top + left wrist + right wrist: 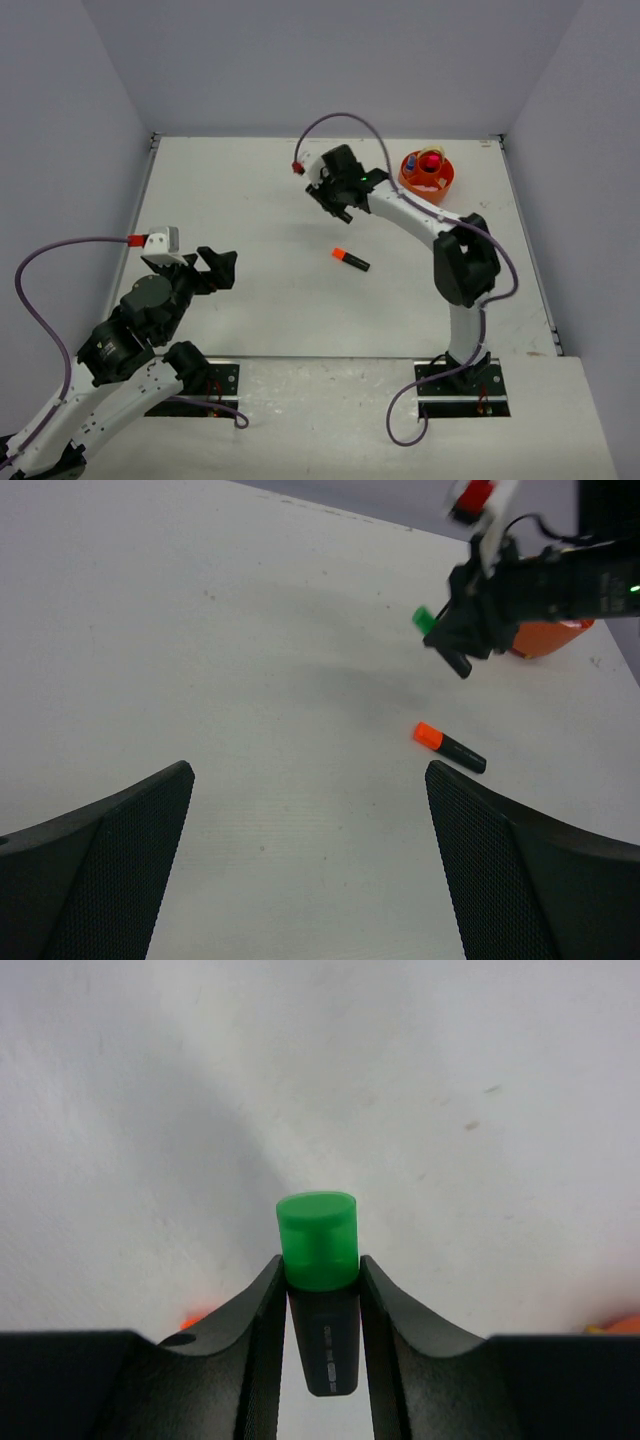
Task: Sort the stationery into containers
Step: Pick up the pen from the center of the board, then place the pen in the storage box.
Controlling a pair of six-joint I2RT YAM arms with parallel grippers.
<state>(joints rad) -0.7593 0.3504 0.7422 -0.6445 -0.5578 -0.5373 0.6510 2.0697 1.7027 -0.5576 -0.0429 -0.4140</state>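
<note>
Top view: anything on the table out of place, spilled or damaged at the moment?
Nothing spilled or damaged. Only the orange-capped highlighter lies loose mid-table, well apart from the orange tub. The right gripper is clamped on the green-capped highlighter, expected for sorting.

Top camera overlooks the whole worktop (pixel 250 200); wrist cameras sit close above it, the left sharing the orange-capped highlighter (pixel 449 748).

left arm (pixel 125 335) and right arm (pixel 415 212): white links, black joints | cables (pixel 45 262): purple, red plug at each wrist | base plates (pixel 430 380): black, at the worktop's (pixel 260 200) near edge | left hand (pixel 228 268) — black fingers (pixel 110 870), mesh-textured | right arm — small green light (pixel 364 181)
</note>
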